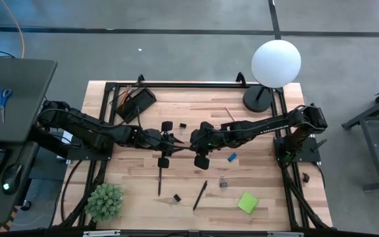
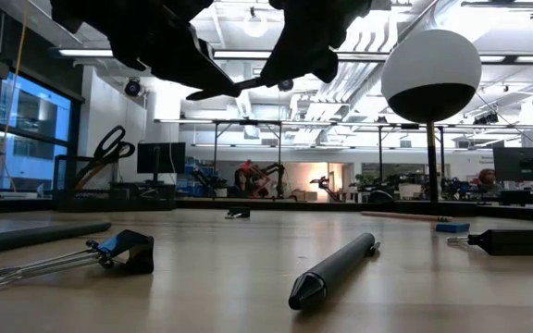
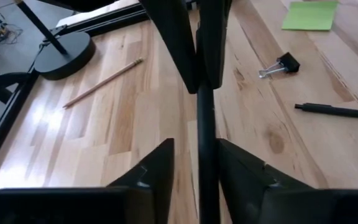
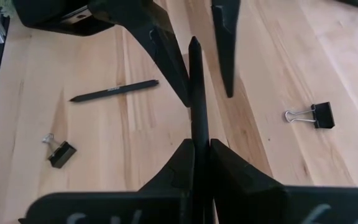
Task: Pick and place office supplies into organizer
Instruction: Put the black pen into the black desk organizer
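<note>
Nearest the low camera lies a black pen (image 2: 331,268), lower centre. The wrist views show the handover: the right gripper (image 4: 201,155) pinches a second black pen (image 4: 196,93) in mid-frame, while the left gripper (image 3: 194,162) has its fingers spread to either side of it. From above, the organizer (image 1: 133,102), a black tray with items in it, sits upper left. I count three pens, three binder clips (image 1: 223,182), one pencil (image 1: 229,114), one blue eraser (image 1: 232,157) and one green sticky pad (image 1: 247,202), lower right.
</note>
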You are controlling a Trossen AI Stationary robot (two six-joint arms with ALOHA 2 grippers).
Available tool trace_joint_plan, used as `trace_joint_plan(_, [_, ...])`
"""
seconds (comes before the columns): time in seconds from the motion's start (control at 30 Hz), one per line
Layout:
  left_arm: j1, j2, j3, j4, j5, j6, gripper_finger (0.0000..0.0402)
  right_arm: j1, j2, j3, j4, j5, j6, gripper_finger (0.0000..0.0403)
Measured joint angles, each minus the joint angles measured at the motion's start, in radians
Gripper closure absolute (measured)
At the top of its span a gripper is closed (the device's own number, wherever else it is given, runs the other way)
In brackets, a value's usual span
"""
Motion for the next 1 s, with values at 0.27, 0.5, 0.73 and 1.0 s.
trace_joint_plan(0.27, [0.000,0.000,0.000,-0.002,0.002,0.005,0.0382,0.000,-0.001,0.000,-0.003,0.028,-0.001,0.0384])
trace_joint_plan(0.5, [0.000,-0.002,0.001,-0.036,-0.005,0.001,0.0392,0.001,-0.002,0.000,-0.006,0.053,-0.009,0.0341])
trace_joint_plan(0.73, [0.001,-0.001,-0.039,0.091,0.085,0.008,0.0395,0.037,-0.066,-0.001,-0.051,0.063,-0.062,0.0307])
trace_joint_plan(1.0, [0.002,-0.002,-0.055,0.162,0.180,-0.003,0.0397,0.183,-0.192,-0.001,-0.114,0.245,-0.142,0.0305])
